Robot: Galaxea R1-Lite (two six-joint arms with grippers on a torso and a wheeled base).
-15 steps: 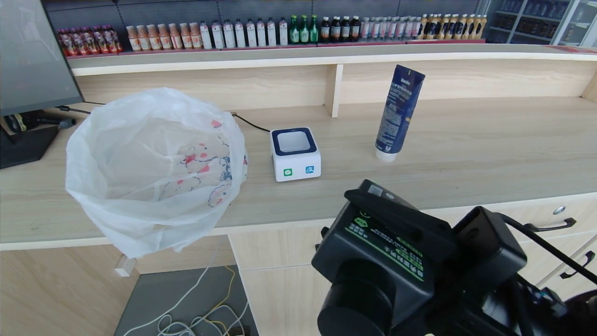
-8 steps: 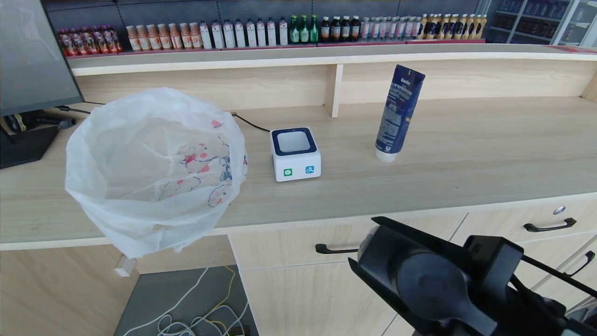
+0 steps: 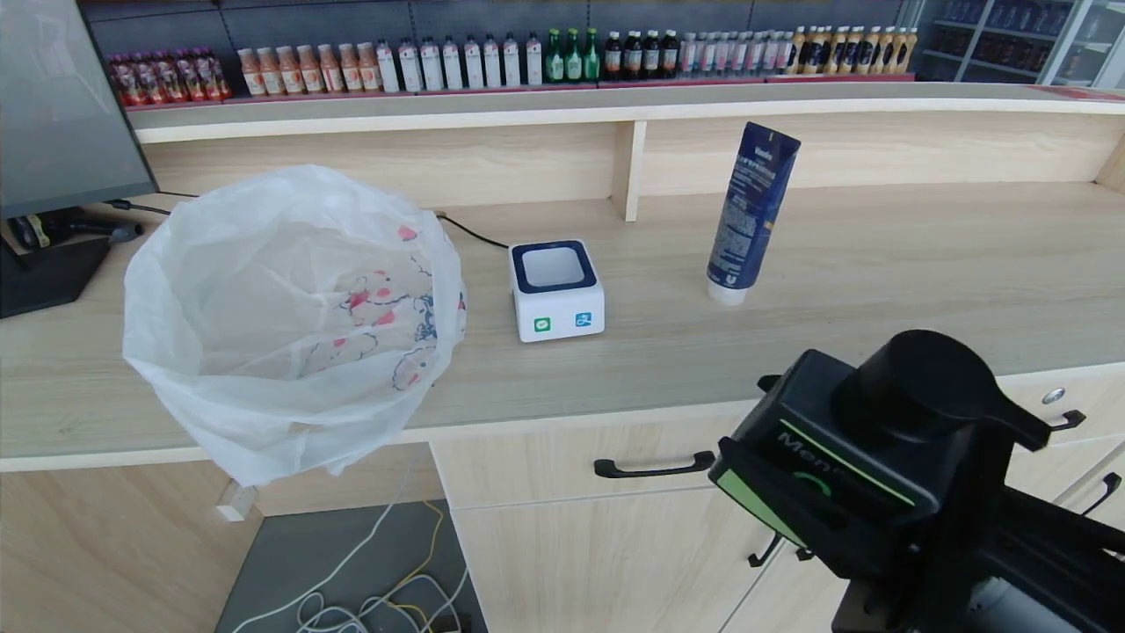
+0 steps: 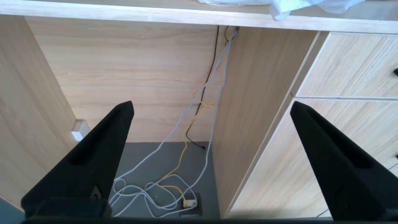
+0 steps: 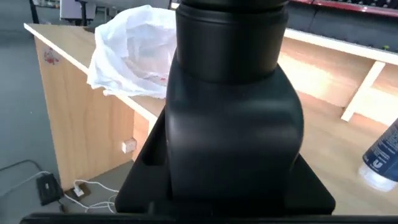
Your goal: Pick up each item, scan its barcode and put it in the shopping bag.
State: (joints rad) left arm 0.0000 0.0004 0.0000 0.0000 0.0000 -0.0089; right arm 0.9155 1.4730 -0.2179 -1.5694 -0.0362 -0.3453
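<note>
Rotated since a moment ago, the black bottle (image 3: 844,457) now shows its green-striped face, cap upward, gripped by the right claw (image 3: 896,527) in front of the counter (image 3: 879,299). Left claw (image 4: 208,168) hangs released below the counter edge. Blue tube (image 3: 752,215) stands right of the scanner (image 3: 557,290), shopping bag (image 3: 290,316) left of it

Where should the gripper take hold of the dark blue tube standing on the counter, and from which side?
Grip the dark blue tube around its middle, below the flat crimped top. It stands on its white cap, tilted slightly, so come in level from the open front of the counter; a wooden back wall stands behind it.
</note>
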